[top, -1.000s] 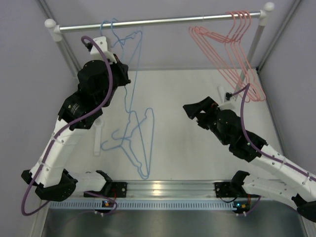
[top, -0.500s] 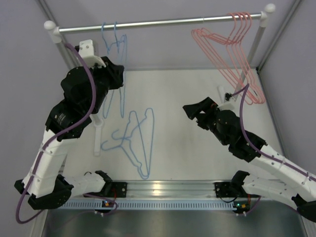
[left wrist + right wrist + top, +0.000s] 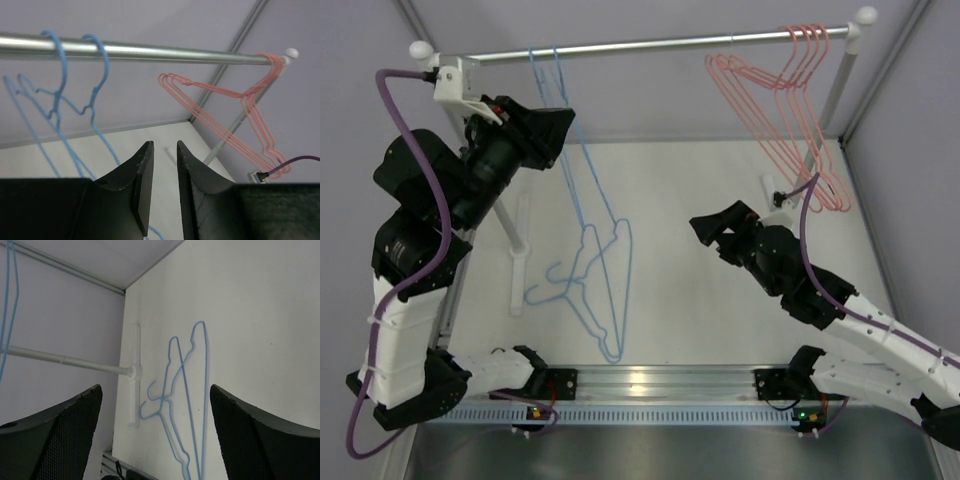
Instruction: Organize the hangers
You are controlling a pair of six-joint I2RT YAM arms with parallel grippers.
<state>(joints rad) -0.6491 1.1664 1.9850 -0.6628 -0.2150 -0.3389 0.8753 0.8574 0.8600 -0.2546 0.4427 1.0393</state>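
Note:
Two light blue hangers (image 3: 542,55) hang by their hooks (image 3: 97,50) on the left part of the silver rail (image 3: 660,42). Two more blue hangers (image 3: 605,300) lie crossed on the white table (image 3: 162,400). Several pink-red hangers (image 3: 800,40) hang at the rail's right end (image 3: 250,107). My left gripper (image 3: 555,125) is raised just left of the hanging blue ones. Its jaws stand a narrow gap apart (image 3: 164,145) with nothing between them. My right gripper (image 3: 705,225) hovers over the table's middle right, wide open and empty (image 3: 155,387).
The rail rests on white posts with ball caps (image 3: 420,50) at both ends. A white foot bracket (image 3: 517,255) lies on the table left of the flat hangers (image 3: 134,372). An aluminium mounting bar (image 3: 660,380) runs along the near edge. Grey walls enclose the space.
My left gripper opened and let go of a blue hanger, which now hangs on the rail beside the other. The left arm drew back to the left and upward. The right arm stayed still.

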